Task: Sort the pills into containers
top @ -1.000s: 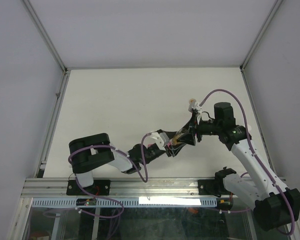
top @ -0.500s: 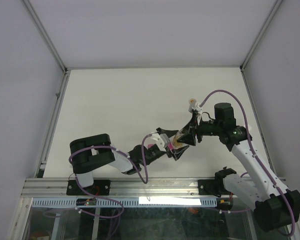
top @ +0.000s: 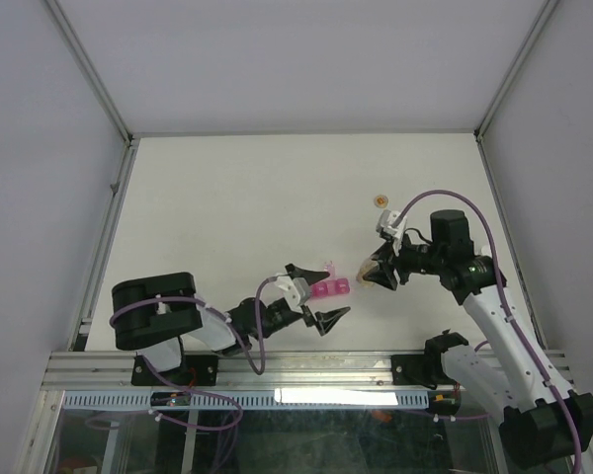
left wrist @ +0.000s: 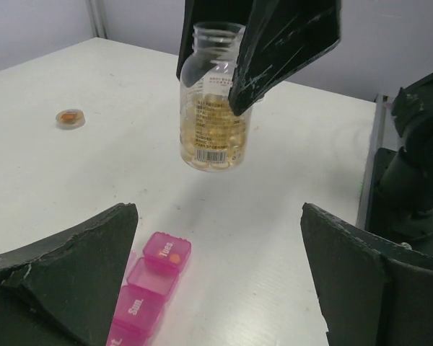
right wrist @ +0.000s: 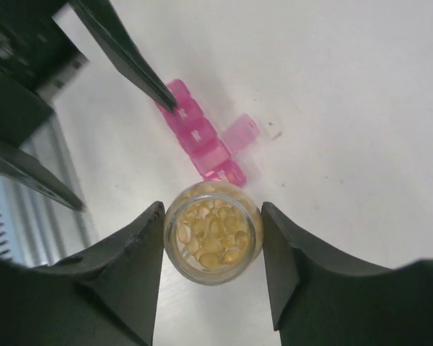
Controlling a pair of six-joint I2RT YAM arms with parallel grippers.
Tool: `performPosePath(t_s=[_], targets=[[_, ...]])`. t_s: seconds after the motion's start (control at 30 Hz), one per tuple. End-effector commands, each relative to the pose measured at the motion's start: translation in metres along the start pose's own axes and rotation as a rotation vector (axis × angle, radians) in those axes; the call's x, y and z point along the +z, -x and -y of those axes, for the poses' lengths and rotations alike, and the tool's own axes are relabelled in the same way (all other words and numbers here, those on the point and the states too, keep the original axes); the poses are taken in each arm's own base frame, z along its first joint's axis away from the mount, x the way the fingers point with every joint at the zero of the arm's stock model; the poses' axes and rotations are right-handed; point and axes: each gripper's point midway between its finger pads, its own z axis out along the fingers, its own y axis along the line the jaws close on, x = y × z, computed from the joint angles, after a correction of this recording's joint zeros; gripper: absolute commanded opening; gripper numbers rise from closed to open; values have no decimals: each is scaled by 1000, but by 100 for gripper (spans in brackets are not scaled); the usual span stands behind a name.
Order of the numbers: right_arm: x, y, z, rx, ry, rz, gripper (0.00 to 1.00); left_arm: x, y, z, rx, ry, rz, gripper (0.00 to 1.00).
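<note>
The magenta containers (left wrist: 146, 287) lie in a row on the table, also in the right wrist view (right wrist: 198, 134) and from above (top: 330, 288). One compartment's lid (right wrist: 240, 132) stands open, and an orange pill (left wrist: 175, 256) sits under the "Tues" lid. My left gripper (left wrist: 216, 288) is wide open and holds nothing; the containers lie beside its left finger (left wrist: 65, 281). My right gripper (right wrist: 213, 245) is shut on a small uncapped bottle (right wrist: 213, 234) full of yellow pills. It hangs above the table just beyond the containers (left wrist: 213, 108).
The bottle's cap (top: 381, 200) lies alone on the white table behind the right gripper, also seen far left in the left wrist view (left wrist: 71, 117). An aluminium rail (top: 277, 367) runs along the near edge. White walls (top: 40, 197) enclose the table.
My left gripper has opened wide and drawn back from the bottle toward the near left. The containers now show between its fingers. The right gripper keeps the bottle.
</note>
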Motion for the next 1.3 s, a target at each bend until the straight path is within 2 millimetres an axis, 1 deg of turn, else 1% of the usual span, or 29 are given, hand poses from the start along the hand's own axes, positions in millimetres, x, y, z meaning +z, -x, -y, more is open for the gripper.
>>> performPosePath(t_s=[0.0, 0.13, 0.2, 0.3, 0.4, 0.57, 0.7, 0.8, 0.9, 0.93, 1.0, 1.1, 1.2, 1.27], targets=[[-9, -28, 22, -192, -100, -121, 18, -19, 71, 8, -100, -45, 226, 99], [-1, -59, 20, -254, -61, -170, 19, -25, 66, 9, -106, -51, 154, 99], [3, -69, 16, -271, -25, -180, 20, -26, 75, 10, -108, -55, 146, 99], [7, -80, 11, -293, 18, -190, 21, -25, 73, 12, -102, -64, 108, 99], [9, -85, 10, -285, 36, -199, 24, -25, 71, 12, -104, -62, 88, 99], [14, -97, 5, -261, 81, -219, 38, -23, 69, 14, -112, -68, 81, 99], [16, -101, 4, -240, 102, -229, 42, -22, 67, 17, -113, -83, 78, 99], [17, -104, 2, -231, 116, -234, 50, -21, 66, 19, -107, -96, 74, 99], [17, -105, 1, -226, 118, -238, 59, -19, 65, 23, -102, -114, 66, 99], [17, -104, 2, -224, 116, -239, 64, -18, 64, 24, -100, -119, 62, 99], [16, -103, 1, -222, 116, -236, 72, -16, 63, 27, -96, -131, 53, 99], [14, -96, -2, -217, 116, -222, 80, -14, 61, 31, -85, -154, 43, 99], [8, -80, -4, -204, 105, -193, 84, -12, 60, 36, -67, -181, 33, 99], [1, -61, -7, -188, 99, -156, 85, -8, 59, 38, -45, -194, 18, 99]])
